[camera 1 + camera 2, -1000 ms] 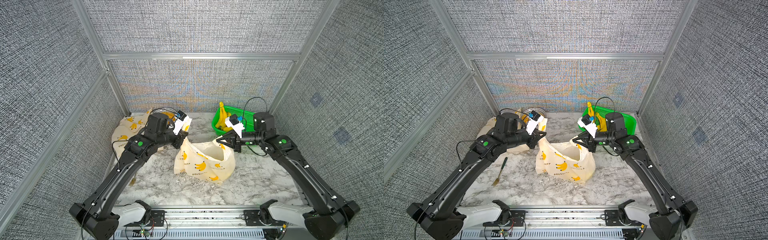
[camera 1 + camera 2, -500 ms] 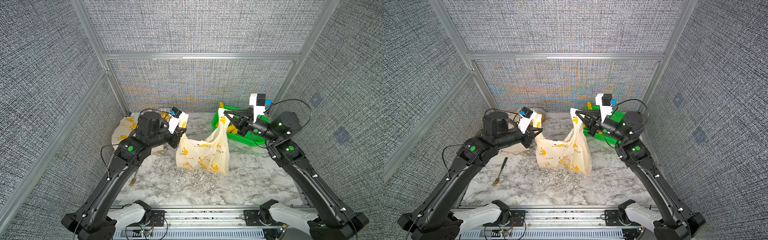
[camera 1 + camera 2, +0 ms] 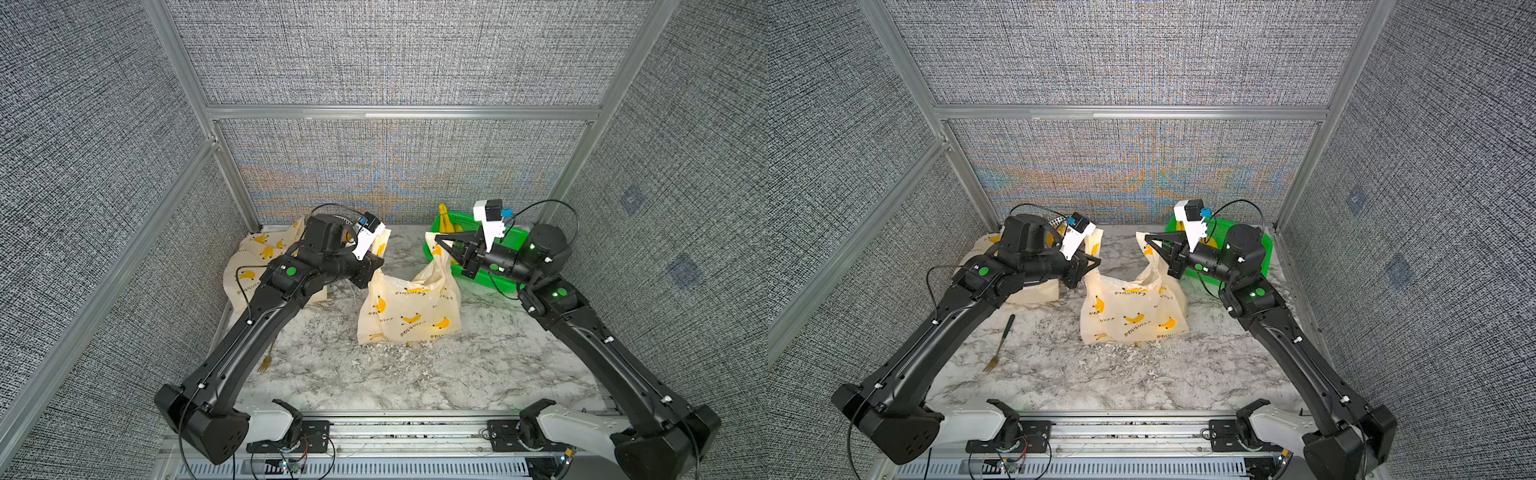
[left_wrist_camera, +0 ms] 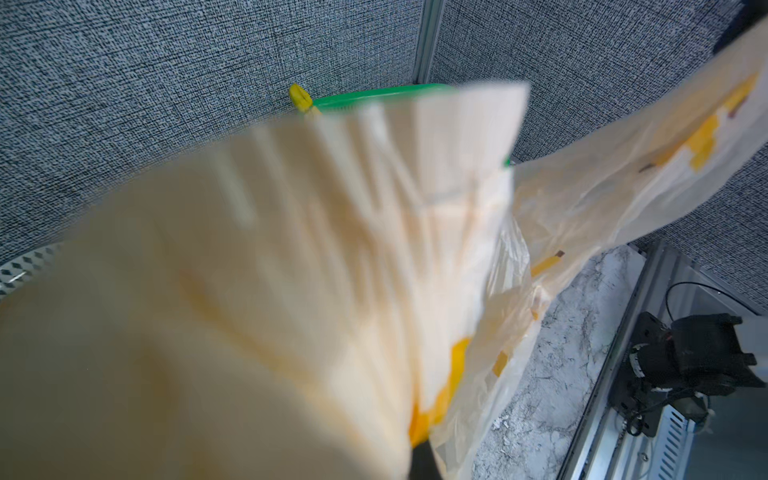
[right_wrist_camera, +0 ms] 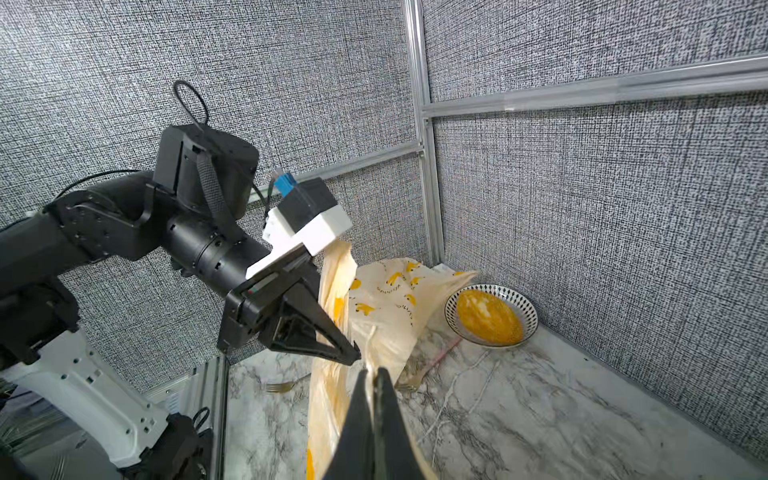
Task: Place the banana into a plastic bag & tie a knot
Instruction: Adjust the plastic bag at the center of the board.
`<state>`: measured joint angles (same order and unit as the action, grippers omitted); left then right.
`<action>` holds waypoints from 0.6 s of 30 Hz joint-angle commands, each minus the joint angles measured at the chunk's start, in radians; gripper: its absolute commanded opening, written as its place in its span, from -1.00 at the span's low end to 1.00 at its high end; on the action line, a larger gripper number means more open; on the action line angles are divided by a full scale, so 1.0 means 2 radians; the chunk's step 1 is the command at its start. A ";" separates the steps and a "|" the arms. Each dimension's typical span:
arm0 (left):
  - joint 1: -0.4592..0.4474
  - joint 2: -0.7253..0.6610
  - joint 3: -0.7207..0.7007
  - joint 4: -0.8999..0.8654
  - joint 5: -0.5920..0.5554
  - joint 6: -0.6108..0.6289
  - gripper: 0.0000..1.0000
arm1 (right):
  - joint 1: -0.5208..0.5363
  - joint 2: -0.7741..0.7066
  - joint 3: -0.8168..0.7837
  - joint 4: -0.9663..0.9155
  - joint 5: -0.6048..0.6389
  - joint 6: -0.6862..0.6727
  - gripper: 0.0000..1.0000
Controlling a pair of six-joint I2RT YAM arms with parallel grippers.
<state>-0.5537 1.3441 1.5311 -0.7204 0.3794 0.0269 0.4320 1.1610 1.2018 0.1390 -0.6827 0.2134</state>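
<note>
Looking in from my end, I see the plastic bag [image 3: 409, 309] standing on the grey-veined marble counter [image 3: 324, 382]. It is a thin, cream-coloured, crinkled film printed with small yellow bananas and dark lettering. Its body sits squat and rumpled, and its two handle strips are drawn up and outward into a wide V.

The left gripper [image 3: 1094, 262] is clenched on the handle on its side. In the right wrist view its black tapered fingers [image 5: 316, 328] meet in a sharp point against the strip, whose loose end rises past them. My left wrist view is nearly smothered by that same plastic, pale and blurred, close to the lens. The right gripper [image 3: 439, 240] is pinched tight on the other handle, which is stretched into a narrow twisted band. In its own wrist view a sliver of film shows between the two closed dark fingers [image 5: 357, 415].

The bananas [image 3: 446, 222] I can make out, smooth and yellow, lie in the green plastic basket [image 3: 478, 276] at the back of the counter, behind the right gripper. Whether one is inside the bag I cannot tell, as the film is too cloudy.

Pale shreds [image 3: 386, 357] are scattered around the foot of the bag. A slim fork [image 3: 999, 345] with a dark handle lies flat near the left arm, apart from the bag. Behind that arm sit a slumped heap of matching printed bags [image 3: 257, 257] and a round bowl [image 5: 491, 287] with a black-and-white patterned rim and a yellow inside.
</note>
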 commanded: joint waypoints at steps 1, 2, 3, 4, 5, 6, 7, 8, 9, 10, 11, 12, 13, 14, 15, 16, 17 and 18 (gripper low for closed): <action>0.000 0.013 0.022 -0.022 0.040 0.010 -1.00 | 0.000 -0.001 0.016 -0.025 -0.009 -0.033 -0.81; 0.000 0.016 0.027 -0.025 0.045 0.012 -1.00 | 0.000 -0.002 0.020 -0.036 -0.009 -0.043 -0.47; 0.000 0.018 0.029 -0.026 0.047 0.012 -1.00 | 0.000 -0.004 0.023 -0.043 -0.007 -0.049 -0.33; 0.000 0.020 0.031 -0.029 0.050 0.014 -1.00 | -0.002 -0.009 0.023 -0.046 -0.002 -0.053 -0.16; 0.000 0.023 0.035 -0.032 0.052 0.016 -1.00 | -0.005 -0.014 0.020 -0.047 0.005 -0.056 0.06; 0.000 0.025 0.039 -0.037 0.055 0.019 -1.00 | -0.008 -0.020 0.018 -0.047 0.009 -0.057 0.20; 0.000 0.029 0.045 -0.042 0.058 0.021 -1.00 | -0.016 -0.026 0.014 -0.046 0.006 -0.058 0.36; 0.000 0.033 0.050 -0.048 0.062 0.024 -1.00 | -0.023 -0.032 0.011 -0.045 0.002 -0.058 0.53; 0.000 0.036 0.055 -0.053 0.065 0.026 -1.00 | -0.031 -0.035 0.007 -0.045 -0.003 -0.058 0.72; 0.000 0.040 0.060 -0.058 0.067 0.030 -1.00 | -0.039 -0.041 0.001 -0.045 -0.006 -0.059 0.86; -0.001 0.044 0.065 -0.063 0.066 0.033 -1.00 | -0.049 -0.047 -0.005 -0.044 -0.006 -0.058 0.95; -0.001 0.047 0.068 -0.069 0.064 0.037 -1.00 | -0.057 -0.054 -0.013 -0.042 -0.008 -0.055 0.95; -0.001 0.050 0.072 -0.073 0.062 0.040 -1.00 | -0.070 -0.064 -0.026 -0.031 -0.013 -0.045 0.95; -0.001 0.053 0.075 -0.077 0.061 0.044 -1.00 | -0.085 -0.076 -0.041 -0.014 -0.023 -0.031 0.95; 0.000 0.055 0.076 -0.079 0.060 0.046 -1.00 | -0.097 -0.087 -0.054 0.001 -0.030 -0.017 0.95; -0.001 0.057 0.077 -0.081 0.059 0.049 -1.00 | -0.113 -0.099 -0.071 0.023 -0.039 0.000 0.96; -0.001 0.059 0.079 -0.083 0.058 0.051 -1.00 | -0.129 -0.110 -0.089 0.046 -0.050 0.018 0.95; -0.001 0.061 0.080 -0.085 0.058 0.053 -1.00 | -0.140 -0.120 -0.103 0.063 -0.055 0.033 0.95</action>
<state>-0.5549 1.4605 1.6810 -0.8577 0.4889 0.1017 0.1909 0.9543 1.0378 0.1299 -0.7334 0.1806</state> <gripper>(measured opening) 0.048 0.977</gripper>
